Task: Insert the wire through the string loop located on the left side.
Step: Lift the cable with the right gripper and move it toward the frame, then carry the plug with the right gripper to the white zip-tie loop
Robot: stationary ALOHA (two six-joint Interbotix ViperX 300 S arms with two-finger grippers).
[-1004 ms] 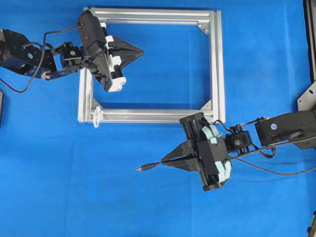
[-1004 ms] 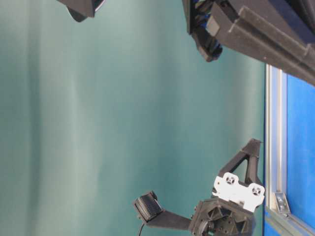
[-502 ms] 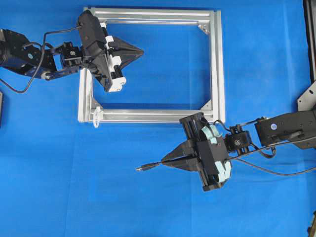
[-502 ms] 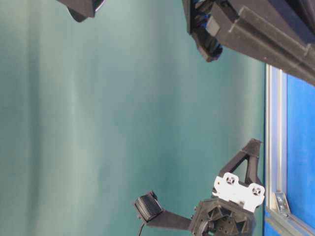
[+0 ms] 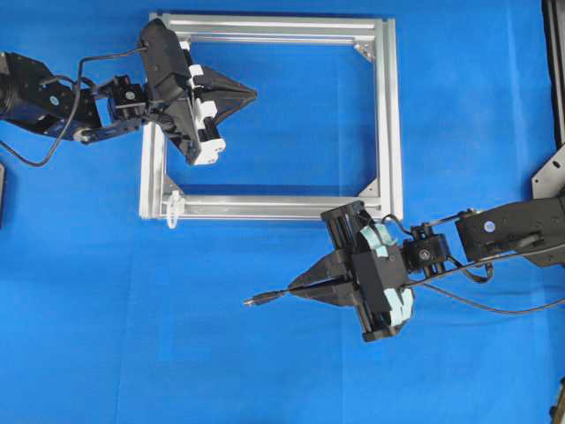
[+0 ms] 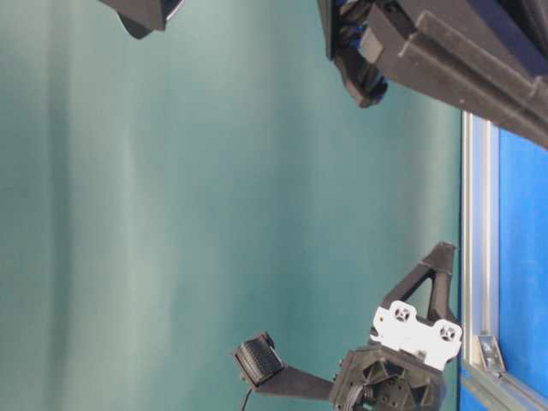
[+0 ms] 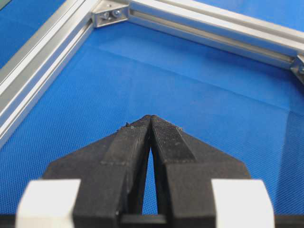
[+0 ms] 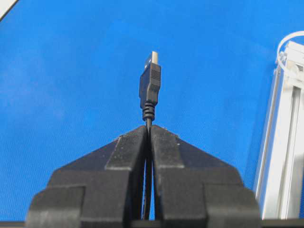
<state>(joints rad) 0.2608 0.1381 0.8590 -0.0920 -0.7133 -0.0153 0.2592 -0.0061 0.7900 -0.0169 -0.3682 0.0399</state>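
My right gripper (image 5: 291,291) (image 8: 149,126) is shut on the wire (image 5: 265,298) just behind its black plug (image 8: 150,84), whose metal tip points left, away from the fingers. The white string loop (image 5: 174,209) (image 8: 288,42) sits at the near-left corner of the silver frame (image 5: 386,115), up and to the left of the plug. Over the frame's left side, my left gripper (image 5: 253,91) (image 7: 150,117) hangs shut, its fingers pressed together on nothing and pointing right.
Blue cloth covers the table. The aluminium frame's rails (image 7: 204,29) and corner brackets (image 7: 110,14) lie ahead of the left gripper. The right arm's own cable (image 5: 494,307) trails at the right. A dark fixture stands at the right edge (image 5: 554,79).
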